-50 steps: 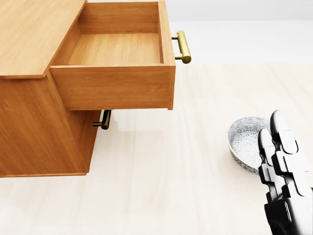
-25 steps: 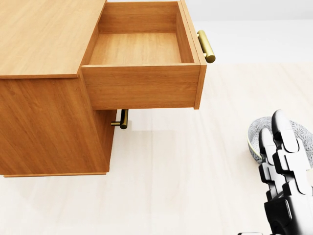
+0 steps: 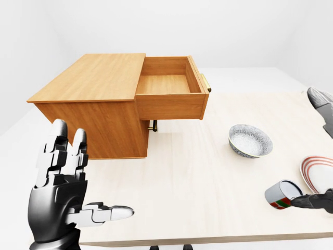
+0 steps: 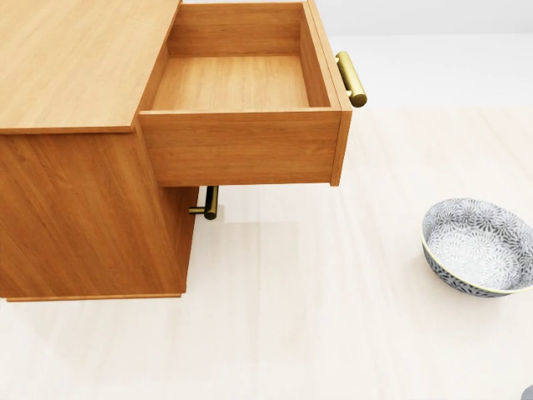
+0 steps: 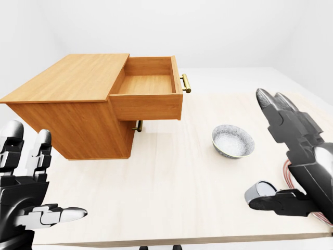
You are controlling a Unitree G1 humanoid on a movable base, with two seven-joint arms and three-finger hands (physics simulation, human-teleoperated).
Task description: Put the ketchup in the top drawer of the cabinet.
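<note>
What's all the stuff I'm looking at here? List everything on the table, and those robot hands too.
Cabinet: one, light brown wood, left part of the table in the left-eye view.
Top drawer: one, same wood, pulled open and empty, brass handle on its right end.
Lower handle: one, brass, under the open drawer.
Bowl: one, grey-and-white patterned, right of the cabinet.
Plate: one, white with red rings, right edge of the left-eye view.
Can: one, lying on its side, red, green and white label, beside the plate; whether it is the ketchup I cannot tell.
Table: one, pale wood.
Left hand: open, empty, lower left.
Right hand: open, thumb by the can.
</note>
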